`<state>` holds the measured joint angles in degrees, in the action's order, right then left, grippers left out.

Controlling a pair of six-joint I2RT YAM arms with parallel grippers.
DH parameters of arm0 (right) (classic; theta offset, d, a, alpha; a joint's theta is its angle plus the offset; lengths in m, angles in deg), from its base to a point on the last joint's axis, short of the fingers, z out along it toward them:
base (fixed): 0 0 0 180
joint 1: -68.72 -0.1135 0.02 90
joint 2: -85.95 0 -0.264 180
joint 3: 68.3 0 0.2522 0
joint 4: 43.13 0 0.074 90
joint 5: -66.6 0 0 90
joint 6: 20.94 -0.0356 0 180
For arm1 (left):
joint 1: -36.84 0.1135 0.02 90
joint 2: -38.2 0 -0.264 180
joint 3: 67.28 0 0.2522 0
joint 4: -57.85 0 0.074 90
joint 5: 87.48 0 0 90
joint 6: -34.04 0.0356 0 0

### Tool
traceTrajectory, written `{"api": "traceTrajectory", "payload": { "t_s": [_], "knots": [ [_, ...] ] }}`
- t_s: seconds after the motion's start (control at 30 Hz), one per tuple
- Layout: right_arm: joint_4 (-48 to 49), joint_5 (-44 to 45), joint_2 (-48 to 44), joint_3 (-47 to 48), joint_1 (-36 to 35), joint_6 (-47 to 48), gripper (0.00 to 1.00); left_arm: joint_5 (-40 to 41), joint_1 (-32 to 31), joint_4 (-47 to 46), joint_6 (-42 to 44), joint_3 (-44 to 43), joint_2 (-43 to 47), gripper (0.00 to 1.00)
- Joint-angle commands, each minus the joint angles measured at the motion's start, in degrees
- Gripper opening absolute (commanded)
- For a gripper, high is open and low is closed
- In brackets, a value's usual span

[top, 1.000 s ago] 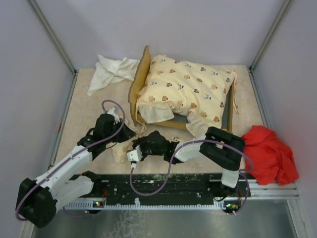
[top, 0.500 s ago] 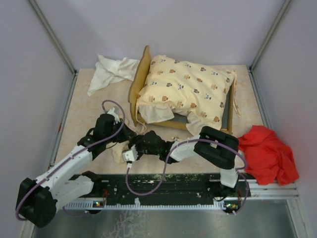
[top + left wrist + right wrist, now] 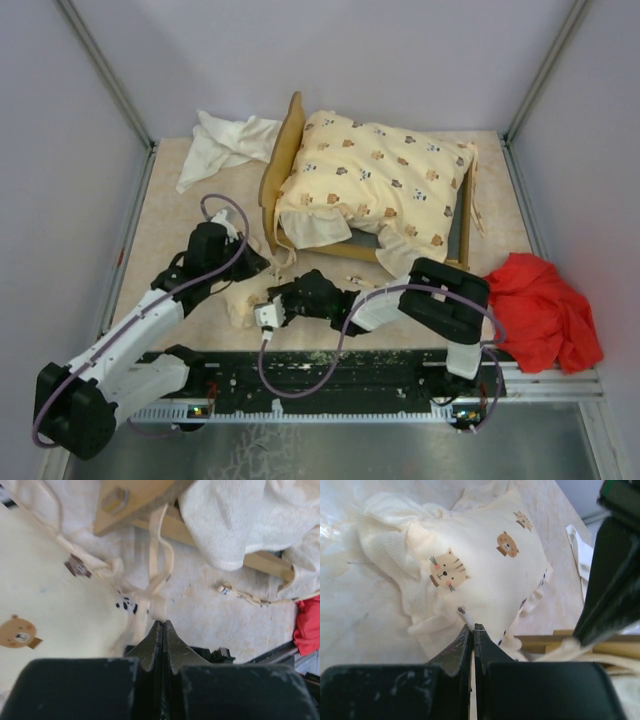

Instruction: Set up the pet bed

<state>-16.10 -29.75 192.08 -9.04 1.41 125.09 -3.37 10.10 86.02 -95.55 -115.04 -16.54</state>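
Presently, in the top view, the bed frame (image 3: pixel 283 165) stands at the far middle of the table (image 3: pixel 170 225). The cushion (image 3: pixel 380 175) lies askew on it, overhanging the near rail. The small pillow (image 3: pixel 240 306) lies on the table off the frame's near-left corner, between the left gripper (image 3: pixel 258 266) and the right gripper (image 3: pixel 266 314). A white cloth (image 3: pixel 225 145) lies far left and a red cloth (image 3: pixel 545 310) near right.

Left wrist view: jaws together, clamped on a cream tie strap (image 3: pixel 159 607) running to the pillow.

Right wrist view: jaws together at the pillow's edge, with a thin tab at their tips. Whether it is gripped cannot be told.
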Motion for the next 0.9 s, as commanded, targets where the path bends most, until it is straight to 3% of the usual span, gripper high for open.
{"api": "traceTrajectory", "payload": {
  "t_s": [0.0,0.13,0.2,0.33,0.53,0.63,0.73,0.87],
  "knots": [
    [9.2,1.2,-7.7,-5.1,-0.3,-14.2,0.00,3.6,2.7,5.8,5.2,-5.0,1.0,0.00],
    [23.0,1.3,-11.0,-12.4,5.7,-32.4,0.00,1.1,3.1,5.8,5.1,-2.7,1.3,0.00],
    [22.9,1.6,-13.6,-12.2,8.8,-38.8,0.00,-0.8,3.2,6.0,4.9,-1.4,-0.1,0.00],
    [8.0,8.1,-12.6,-4.4,10.0,-38.8,0.00,-4.3,3.3,3.7,2.9,2.0,-1.2,0.00],
    [7.9,13.1,-13.2,-4.0,10.9,-42.3,0.00,-2.4,3.6,4.2,2.8,2.6,-2.5,0.00],
    [9.0,20.9,-14.1,-5.1,10.9,-42.2,0.00,-1.0,3.8,5.8,2.8,2.3,-2.2,0.00],
    [12.1,26.1,-21.3,-8.9,11.0,-42.4,0.00,0.2,4.2,6.5,2.7,3.4,-0.8,0.00],
    [7.5,23.7,-30.2,-11.0,11.0,-44.1,0.00,2.1,4.8,8.2,2.1,3.9,-0.1,0.00]
  ]
}}
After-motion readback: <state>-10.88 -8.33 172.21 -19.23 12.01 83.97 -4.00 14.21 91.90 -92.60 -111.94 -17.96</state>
